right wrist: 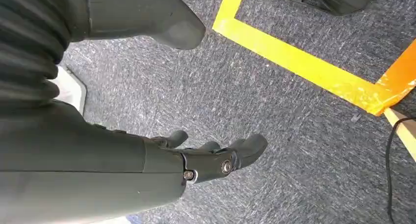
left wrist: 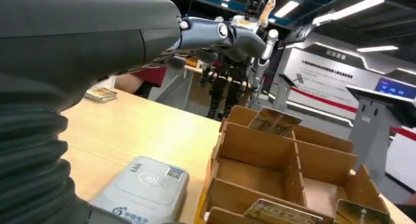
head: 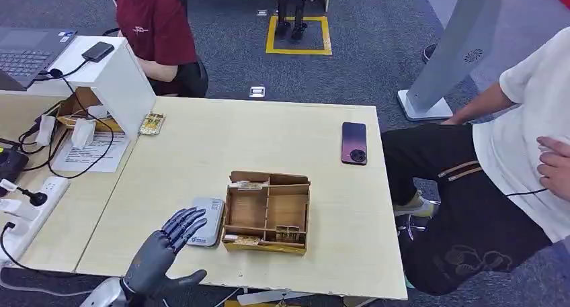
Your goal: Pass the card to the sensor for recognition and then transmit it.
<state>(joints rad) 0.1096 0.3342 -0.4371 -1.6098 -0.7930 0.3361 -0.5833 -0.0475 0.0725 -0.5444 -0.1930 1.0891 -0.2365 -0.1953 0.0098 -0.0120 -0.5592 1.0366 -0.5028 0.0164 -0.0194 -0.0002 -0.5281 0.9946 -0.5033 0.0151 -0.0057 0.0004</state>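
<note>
**Left hand empty at the sensor; cards lie to its right**

On the table point(head: 201, 132), your cardboard box point(head: 267, 211) sits just right of the grey sensor point(head: 206, 221). The left hand point(head: 163, 250) hovers, fingers spread, holding nothing, fingertips over the sensor's near-left edge. The nearest card point(head: 246, 240) stands in the near compartment, right of that hand. The right hand point(right wrist: 206, 158) hangs over the floor, open, empty.

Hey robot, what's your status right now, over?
Left hand open, hovering by card reader. Right hand empty, hanging over floor. Cards in cardboard box. Nothing blocking.
</note>
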